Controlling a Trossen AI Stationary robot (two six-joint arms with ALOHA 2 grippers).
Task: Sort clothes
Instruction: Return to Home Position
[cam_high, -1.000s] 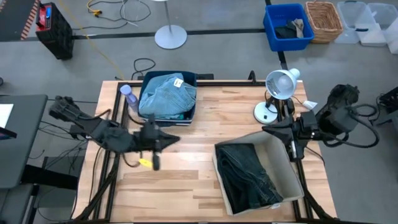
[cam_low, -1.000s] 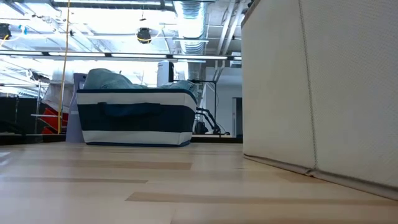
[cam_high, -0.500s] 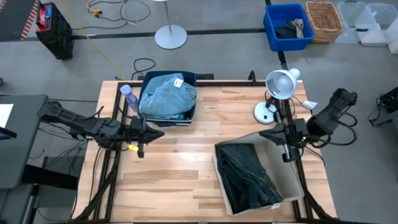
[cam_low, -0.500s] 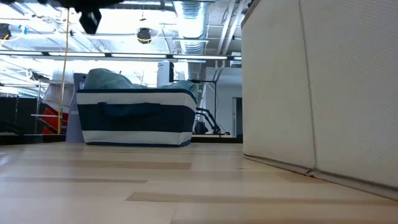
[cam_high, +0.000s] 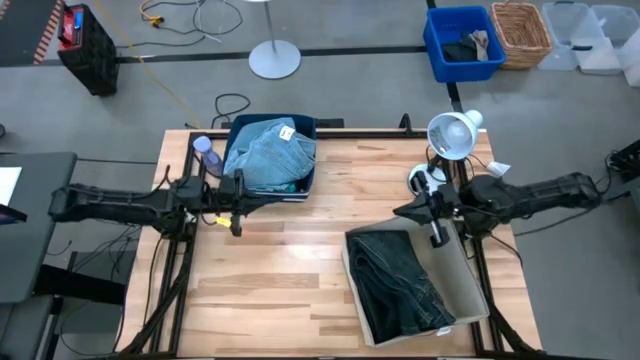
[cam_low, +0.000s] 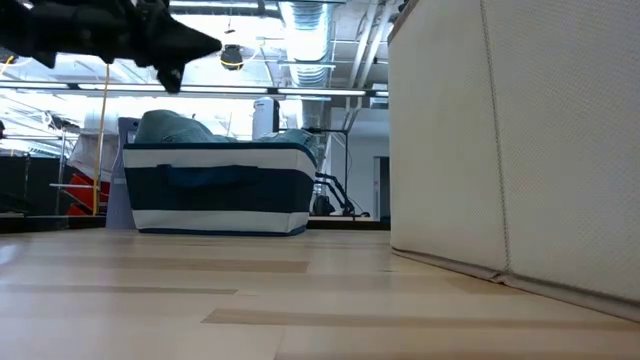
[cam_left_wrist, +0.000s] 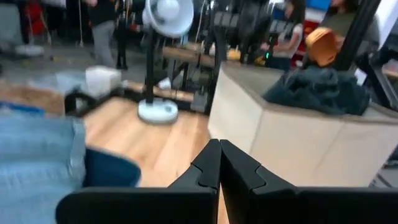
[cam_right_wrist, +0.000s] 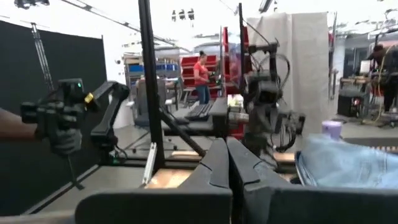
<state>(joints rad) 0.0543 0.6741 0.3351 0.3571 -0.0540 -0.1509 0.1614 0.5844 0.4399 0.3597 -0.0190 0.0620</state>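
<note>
Left gripper (cam_high: 256, 203) is held shut, empty, just beside the dark blue bin (cam_low: 215, 190), where the light blue denim piece (cam_high: 268, 152) is piled. Dark jeans (cam_high: 400, 280) are laid in the beige box (cam_high: 450, 260). Right gripper (cam_high: 403, 212) is closed, empty, near the box's far edge. Sorting is judged done. Homing is in hand, and only arm retraction is needed.

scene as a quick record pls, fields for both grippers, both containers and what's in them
left gripper: fingers shut, holding nothing, raised over the table's left side, next to the dark blue bin
right gripper: fingers shut, holding nothing, over the right side between the desk lamp and the beige fabric box
dark blue bin: far left part of the table, light blue denim piece heaped above its rim
beige fabric box: near right, dark jeans inside
garments outside containers: none visible
</note>
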